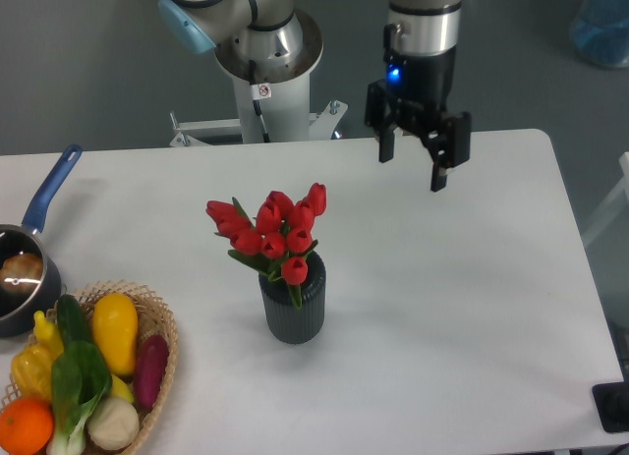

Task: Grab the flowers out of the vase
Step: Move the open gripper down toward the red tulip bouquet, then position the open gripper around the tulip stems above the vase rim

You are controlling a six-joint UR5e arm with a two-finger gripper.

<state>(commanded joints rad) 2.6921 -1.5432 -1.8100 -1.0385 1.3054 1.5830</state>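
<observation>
Approach step; nothing grasped yet. The flowers (272,233) stand upright in the vase (293,305), near the table (472,308) centre. Your gripper (412,163) hangs far and right of them, well apart, fingers spread and empty, pointing down at a slant from a tilted wrist. Next you need to travel left and nearer, then descend so the fingers straddle the stems above the vase rim.

Red flowers (274,229) with green leaves; dark grey ribbed vase (293,311); white counter (472,308); black end effector (412,169) with blue light; blue-handled saucepan (28,268).
</observation>
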